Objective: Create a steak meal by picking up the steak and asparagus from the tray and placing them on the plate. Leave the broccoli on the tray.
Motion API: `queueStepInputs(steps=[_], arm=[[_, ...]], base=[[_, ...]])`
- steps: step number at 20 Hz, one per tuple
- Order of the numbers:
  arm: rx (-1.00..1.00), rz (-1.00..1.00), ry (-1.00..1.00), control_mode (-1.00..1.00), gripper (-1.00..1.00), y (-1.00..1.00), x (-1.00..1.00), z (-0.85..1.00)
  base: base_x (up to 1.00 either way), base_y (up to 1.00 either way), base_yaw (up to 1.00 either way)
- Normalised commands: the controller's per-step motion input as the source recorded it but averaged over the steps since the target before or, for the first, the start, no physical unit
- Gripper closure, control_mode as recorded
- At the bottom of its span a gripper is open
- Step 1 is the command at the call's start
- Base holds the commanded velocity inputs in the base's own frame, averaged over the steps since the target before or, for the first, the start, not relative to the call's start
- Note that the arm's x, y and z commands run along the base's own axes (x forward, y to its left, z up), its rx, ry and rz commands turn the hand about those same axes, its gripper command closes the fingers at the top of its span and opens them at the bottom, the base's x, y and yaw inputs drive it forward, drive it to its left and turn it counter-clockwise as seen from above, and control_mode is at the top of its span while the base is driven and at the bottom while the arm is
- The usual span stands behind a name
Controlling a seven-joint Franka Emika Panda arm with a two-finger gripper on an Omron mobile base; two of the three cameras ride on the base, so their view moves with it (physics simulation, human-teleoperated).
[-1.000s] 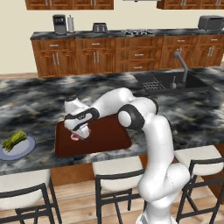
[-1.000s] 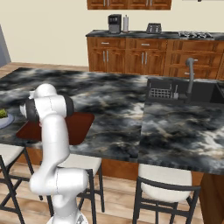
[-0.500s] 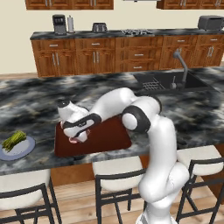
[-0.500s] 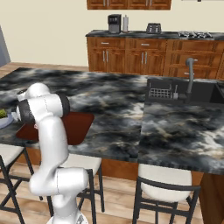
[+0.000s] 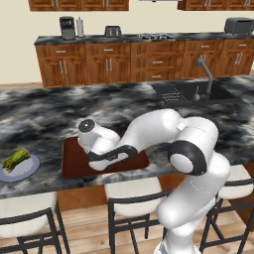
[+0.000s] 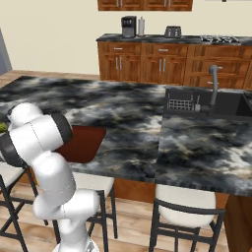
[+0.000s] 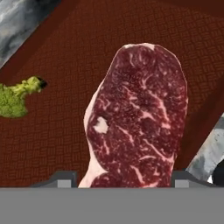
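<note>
1 marbled red steak (image 7: 140, 118), pale fat rim, between pincer (image 7: 120, 180) fingertips; grip unclear

I count 1 steak (image 7: 139, 118), 1 broccoli (image 7: 15, 97), 1 asparagus bundle (image 5: 16, 158), 1 plate (image 5: 30, 170), 1 tray (image 5: 74, 161).

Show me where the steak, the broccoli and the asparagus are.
steak (image 7: 138, 118), hand view, middle of the slab.
broccoli (image 7: 13, 99), hand view, lumpy floret head.
asparagus (image 5: 16, 158), left base view, middle of the bundle.
</note>
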Motion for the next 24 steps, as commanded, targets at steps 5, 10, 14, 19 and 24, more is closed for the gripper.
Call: queueStepInputs(steps=[5, 10, 14, 19, 24], arm=[[0.07, 0.0, -0.09, -1.0, 1.0, -0.39, -0.31, 0.88], [0.05, 0.01, -0.14, -1.0, 1.0, -0.07, -0.4, 0.57], [0.03, 0.06, -0.1, -1.0, 1.0, 0.06, -0.37, 0.42], [0.02, 0.08, -0.01, -1.0, 1.0, 0.24, -0.1, 0.58], [0.07, 0.09, 0.11, -1.0, 1.0, 0.61, 0.0, 0.27]], base=[[0.0, 0.0, 0.0], [0.0, 0.0, 0.0], [0.0, 0.0, 0.0], [0.0, 0.0, 0.0], [0.0, 0.0, 0.0]])
